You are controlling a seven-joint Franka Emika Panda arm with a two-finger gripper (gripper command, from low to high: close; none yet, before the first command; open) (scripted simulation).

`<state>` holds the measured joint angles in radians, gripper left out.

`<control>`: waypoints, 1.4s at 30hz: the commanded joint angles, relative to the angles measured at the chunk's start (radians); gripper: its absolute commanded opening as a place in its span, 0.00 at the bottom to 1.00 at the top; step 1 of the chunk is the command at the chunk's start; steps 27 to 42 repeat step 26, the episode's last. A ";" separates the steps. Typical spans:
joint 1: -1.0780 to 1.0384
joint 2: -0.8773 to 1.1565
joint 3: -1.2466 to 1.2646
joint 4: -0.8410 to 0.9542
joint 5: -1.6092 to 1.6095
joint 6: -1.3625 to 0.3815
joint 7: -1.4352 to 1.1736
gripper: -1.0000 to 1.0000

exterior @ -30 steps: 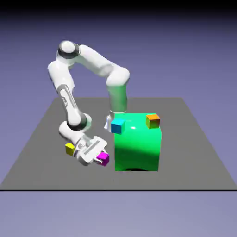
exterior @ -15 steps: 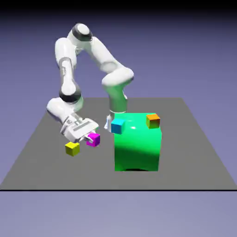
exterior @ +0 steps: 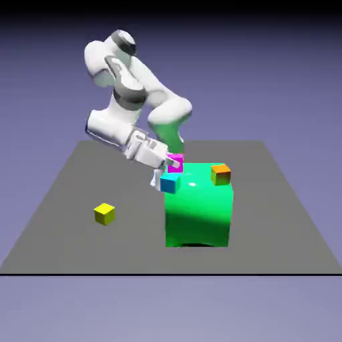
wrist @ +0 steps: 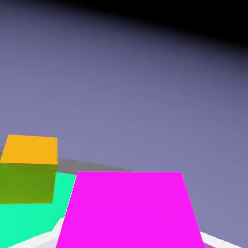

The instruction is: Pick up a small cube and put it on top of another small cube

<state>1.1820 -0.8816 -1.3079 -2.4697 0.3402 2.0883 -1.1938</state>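
The tiny magenta-pink cube is held in my gripper, which is shut on it and reaches in from the exterior view's left. It hangs just above the cyan-blue cube, which sits on the near left corner of the big green block. I cannot tell whether the two cubes touch. In the hand view the magenta-pink cube fills the bottom middle and hides my fingertips; the cyan-blue cube is hidden there.
An orange cube sits on the green block's far right corner, and shows in the hand view as an orange cube on the green top. A yellow cube lies on the grey table at the exterior view's left.
My gripper has lifted the magenta-pink cube off the table beside the yellow cube and carried it up and to the exterior view's right, over the cyan-blue cube.
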 commanded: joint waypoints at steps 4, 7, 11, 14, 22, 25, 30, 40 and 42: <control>0.145 -0.054 0.021 0.063 -0.105 -0.146 0.125 0.00; 0.254 -0.089 -0.028 0.097 -0.175 -0.226 0.181 0.00; 0.335 -0.113 -0.096 0.116 -0.222 -0.270 0.203 0.00; 0.322 -0.005 -0.090 0.092 -0.127 -0.263 0.111 0.00; 0.288 0.285 -0.075 0.028 0.127 -0.246 -0.135 0.00; 0.282 0.339 -0.072 0.016 0.175 -0.242 -0.181 1.00; 0.282 0.339 -0.072 0.016 0.175 -0.242 -0.181 1.00; 0.282 0.339 -0.072 0.016 0.175 -0.242 -0.181 1.00; 0.282 0.339 -0.072 0.016 0.175 -0.242 -0.181 1.00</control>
